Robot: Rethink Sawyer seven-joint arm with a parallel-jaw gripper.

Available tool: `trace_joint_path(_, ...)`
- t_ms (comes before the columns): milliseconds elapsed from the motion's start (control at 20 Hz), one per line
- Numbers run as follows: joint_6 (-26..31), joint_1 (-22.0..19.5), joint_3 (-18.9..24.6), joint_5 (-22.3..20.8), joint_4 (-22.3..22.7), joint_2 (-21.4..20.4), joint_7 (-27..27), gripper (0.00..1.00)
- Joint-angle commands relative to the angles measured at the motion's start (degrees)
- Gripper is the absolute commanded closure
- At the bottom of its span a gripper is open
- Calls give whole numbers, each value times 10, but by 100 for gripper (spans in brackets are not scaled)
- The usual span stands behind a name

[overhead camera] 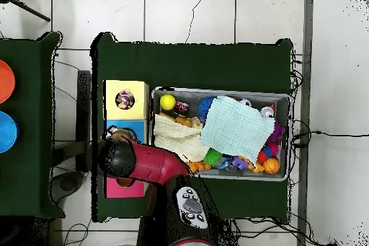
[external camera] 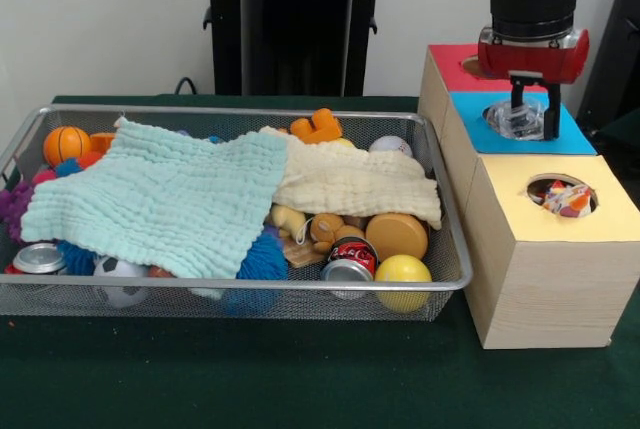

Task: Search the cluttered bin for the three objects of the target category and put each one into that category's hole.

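Note:
The wire mesh bin (external camera: 250, 111) lies on the green table, left of three wooden boxes; it also shows in the overhead view (overhead camera: 288, 136). A crumpled printed wrapper sits inside the round hole of the yellow-topped box (external camera: 605, 221), also seen from overhead (overhead camera: 125, 99). No other printed wrapper shows in the bin. My gripper (external camera: 533, 121) hangs over the blue-topped box's (external camera: 578, 139) hole, open, its fingers either side of a clear crumpled thing (external camera: 520, 121) in that hole. Overhead, the arm (overhead camera: 155, 167) hides the gripper.
A mint towel (external camera: 170, 199) and a cream towel (external camera: 355, 184) cover most of the bin. Around them lie cans, a yellow ball (external camera: 403, 271), a small basketball (external camera: 66, 144), spiky balls and orange toys. The red-topped box (external camera: 450, 64) stands behind the blue one.

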Motion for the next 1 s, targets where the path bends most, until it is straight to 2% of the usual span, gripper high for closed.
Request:
trace_joint_path(50,-53,-23,85,-14,33,35,81,100)
trace_joint_path(400,-46,-23,79,-20,31,31,74,100)
trace_joint_path(450,-43,-17,70,-22,26,31,71,0)
trace_joint_path(1000,-22,-5,42,-31,15,23,61,0)
